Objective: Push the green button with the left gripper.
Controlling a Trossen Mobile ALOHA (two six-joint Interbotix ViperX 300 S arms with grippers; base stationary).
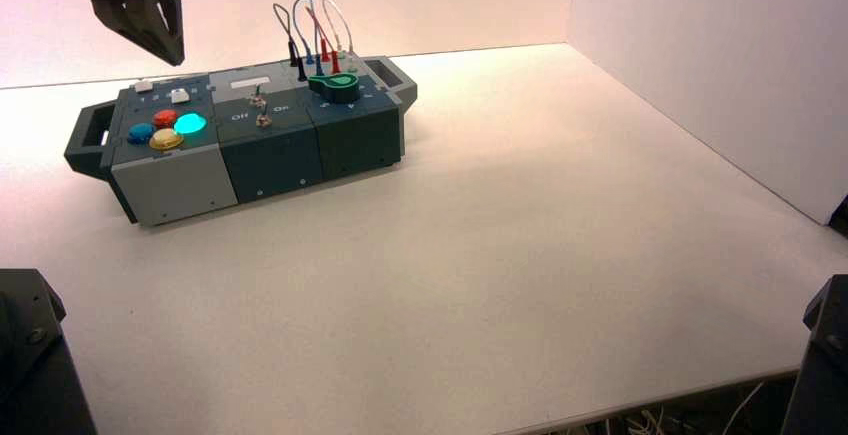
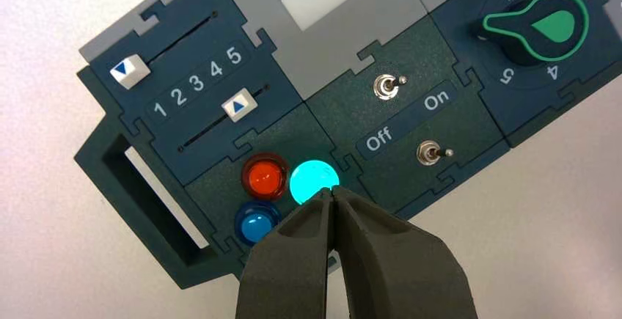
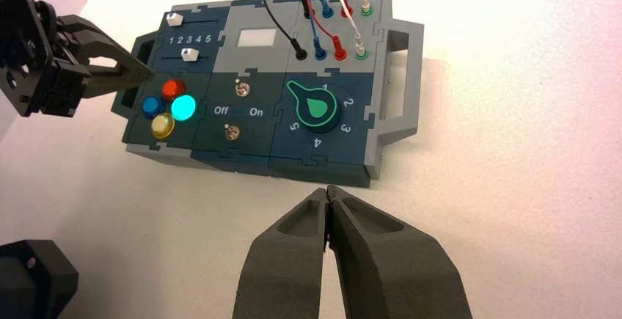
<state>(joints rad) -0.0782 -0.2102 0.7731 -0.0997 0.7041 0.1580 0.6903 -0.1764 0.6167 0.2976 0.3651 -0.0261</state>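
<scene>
The green button (image 2: 314, 181) glows bright teal on the box's left end, beside the red button (image 2: 265, 175) and blue button (image 2: 256, 224). It also shows in the high view (image 1: 190, 123) and in the right wrist view (image 3: 183, 107). My left gripper (image 2: 330, 191) is shut and empty, its tips in line with the button's edge in its wrist view. In the high view the left gripper (image 1: 172, 55) hangs well above the box (image 1: 270, 160), clear of the button. My right gripper (image 3: 327, 189) is shut and empty, held over the table in front of the box.
A yellow button (image 1: 166, 139) sits next to the green one. Two sliders (image 2: 236, 105), two toggle switches (image 2: 387, 86) lettered Off and On, a green teardrop knob (image 2: 539, 28) and looped wires (image 1: 312, 27) fill the box's top. White walls stand behind and at the right.
</scene>
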